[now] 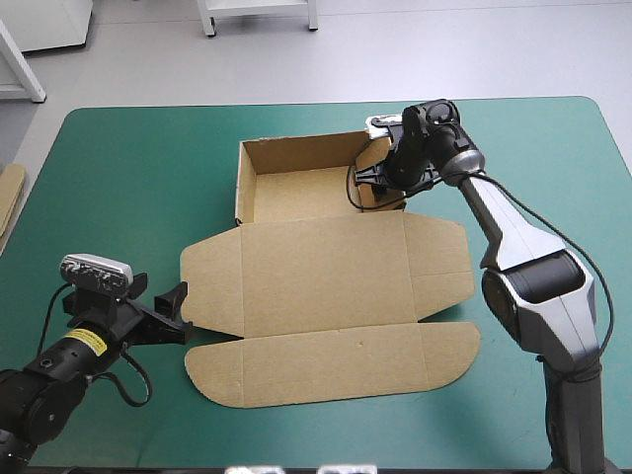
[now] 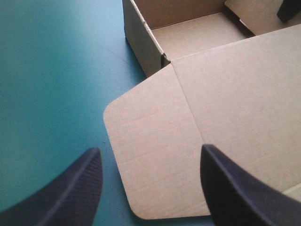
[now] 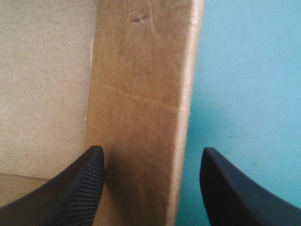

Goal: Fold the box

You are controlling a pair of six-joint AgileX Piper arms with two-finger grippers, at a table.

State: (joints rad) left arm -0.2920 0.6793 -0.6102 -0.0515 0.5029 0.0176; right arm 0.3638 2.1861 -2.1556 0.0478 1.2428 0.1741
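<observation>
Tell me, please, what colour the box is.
The box is plain brown, shown best in the high view.

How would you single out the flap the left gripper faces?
On the teal-green table cover lies a brown board box, tray standing at the far side, lid spread flat. The flap is the short rounded one on the lid's left edge, ahead of the open left gripper, unlike its right-hand twin.

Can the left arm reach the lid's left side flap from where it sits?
Likely yes: the left gripper is open, the flap lies flat just ahead of it, and nothing is between them.
</observation>
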